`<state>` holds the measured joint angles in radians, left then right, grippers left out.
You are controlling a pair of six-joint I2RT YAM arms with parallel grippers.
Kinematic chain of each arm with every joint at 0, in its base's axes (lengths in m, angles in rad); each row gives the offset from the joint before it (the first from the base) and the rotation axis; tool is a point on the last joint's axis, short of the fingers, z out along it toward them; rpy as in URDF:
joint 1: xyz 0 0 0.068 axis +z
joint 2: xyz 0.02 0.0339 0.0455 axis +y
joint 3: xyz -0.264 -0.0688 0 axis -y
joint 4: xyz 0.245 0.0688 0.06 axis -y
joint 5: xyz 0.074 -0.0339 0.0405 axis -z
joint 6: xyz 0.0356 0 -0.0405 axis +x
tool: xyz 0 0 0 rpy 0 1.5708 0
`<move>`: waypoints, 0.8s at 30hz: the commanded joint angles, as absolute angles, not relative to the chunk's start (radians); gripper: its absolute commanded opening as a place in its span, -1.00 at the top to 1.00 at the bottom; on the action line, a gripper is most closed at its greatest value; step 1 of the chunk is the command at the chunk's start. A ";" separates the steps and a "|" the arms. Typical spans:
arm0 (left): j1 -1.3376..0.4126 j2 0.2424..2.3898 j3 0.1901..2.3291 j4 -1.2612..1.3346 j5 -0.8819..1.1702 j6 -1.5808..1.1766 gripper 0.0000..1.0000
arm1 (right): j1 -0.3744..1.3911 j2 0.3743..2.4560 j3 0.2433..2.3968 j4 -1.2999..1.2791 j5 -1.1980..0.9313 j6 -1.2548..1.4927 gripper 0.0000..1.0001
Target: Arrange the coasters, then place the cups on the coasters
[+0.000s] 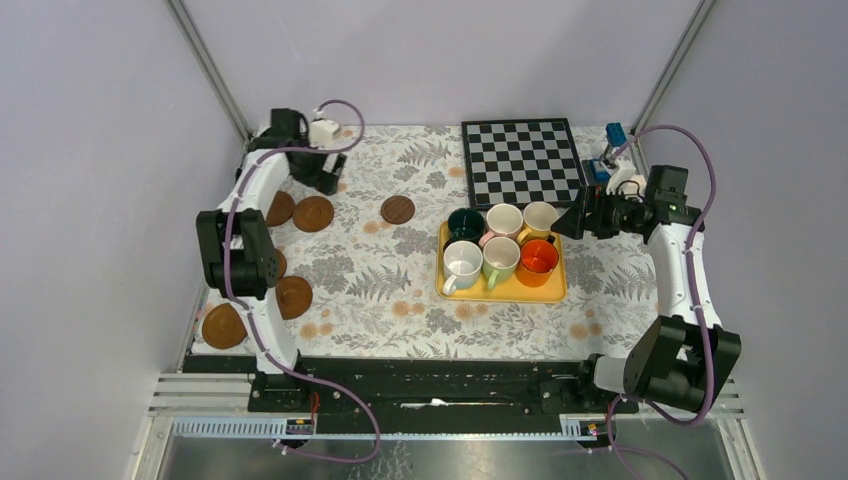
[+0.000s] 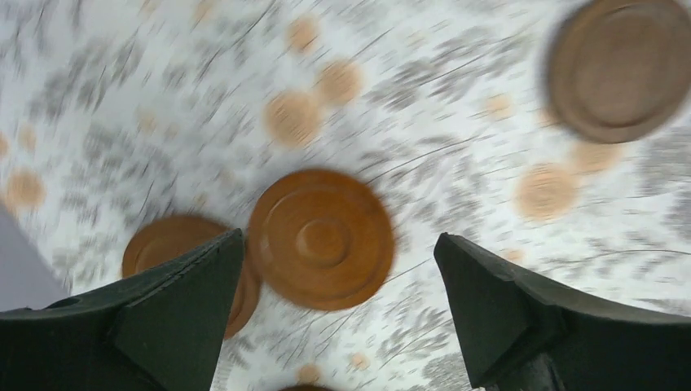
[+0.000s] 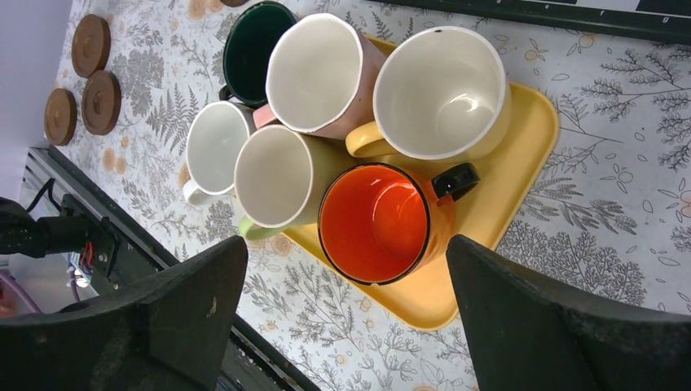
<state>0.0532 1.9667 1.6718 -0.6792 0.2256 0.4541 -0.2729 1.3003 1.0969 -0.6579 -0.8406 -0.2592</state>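
You are working over a desk (image 1: 400, 320) with both sets of jaws standing wide open and holding nothing. On the tray (image 1: 500, 294) toward the right edge, six cups (image 1: 500, 258) are crowding together and touching. Your right jaws, hanging by the orange cup (image 3: 379, 224), are keeping clear of its neighbours. Coasters (image 1: 313, 213) are lying along the left edge. Two under your left jaws seem to be overlapping, so a grab is risking dragging both.
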 commanded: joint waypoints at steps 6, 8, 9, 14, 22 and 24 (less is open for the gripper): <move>-0.231 2.008 1.728 -0.625 0.339 0.417 -0.87 | -0.269 1.237 1.062 -0.594 -0.896 -0.235 -0.99; -0.274 2.046 1.744 -0.608 0.315 0.404 -0.88 | -0.269 1.234 1.053 -0.586 -0.895 -0.236 -0.99; -0.295 2.065 1.754 -0.607 0.301 0.403 -0.89 | -0.270 1.233 1.051 -0.589 -0.892 -0.238 -0.99; -0.345 2.156 1.801 -0.590 0.236 0.373 -0.92 | -0.270 1.228 1.035 -0.581 -0.891 -0.242 -0.99; -0.357 2.220 1.809 -0.551 0.157 0.351 -0.98 | -0.270 1.225 1.023 -0.578 -0.893 -0.248 -0.99; -0.357 2.228 1.805 -0.551 0.149 0.354 -0.98 | -0.270 1.227 1.020 -0.576 -0.891 -0.249 -0.99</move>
